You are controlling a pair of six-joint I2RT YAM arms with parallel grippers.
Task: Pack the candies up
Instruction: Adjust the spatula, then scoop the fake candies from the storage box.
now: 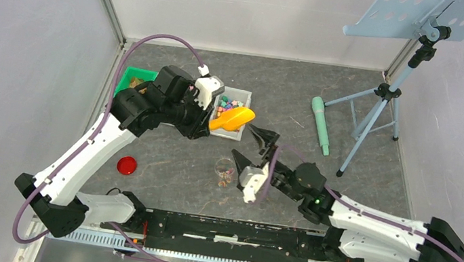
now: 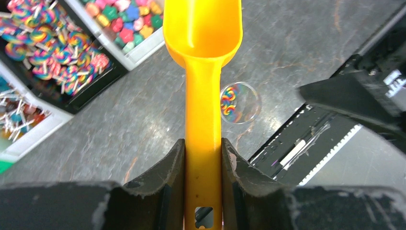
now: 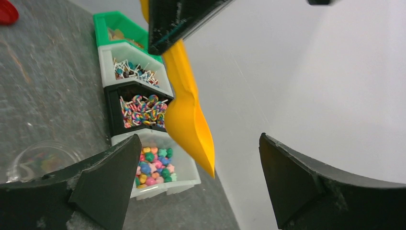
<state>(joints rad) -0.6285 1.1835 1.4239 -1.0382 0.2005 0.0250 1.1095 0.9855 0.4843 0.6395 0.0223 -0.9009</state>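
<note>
While the candies (image 2: 127,21) lie loose in their white bin (image 1: 242,94), ahead of your left gripper (image 2: 203,148) and off to its left, you have them within a short reach of the tool. They are tiny, hard-looking, mixed in colour and heaped together. Judge them light and quick to roll or bounce, and far too small to pinch one at a time. Do not take hold of them directly; take them in bulk with the orange scoop (image 2: 203,86).

Your left gripper is clamped on the scoop's handle, one finger on each flat side, with the bowl pointing away from the wrist. The part of the bowl that shows carries nothing. The plastic looks stiff and smooth, so keep the bowl level once loaded or the sweets will likely slide out of the open lip.

Beside the candies' bin, farther to that gripper's left, a black bin (image 2: 93,79) holds rainbow lollipops (image 2: 52,45).

A clear jar (image 2: 240,102), just right of the handle and below it, has a rainbow lollipop inside.

Your right gripper (image 1: 253,146) stands with its jaws wide apart and nothing between them, near the jar and facing the scoop.
</note>
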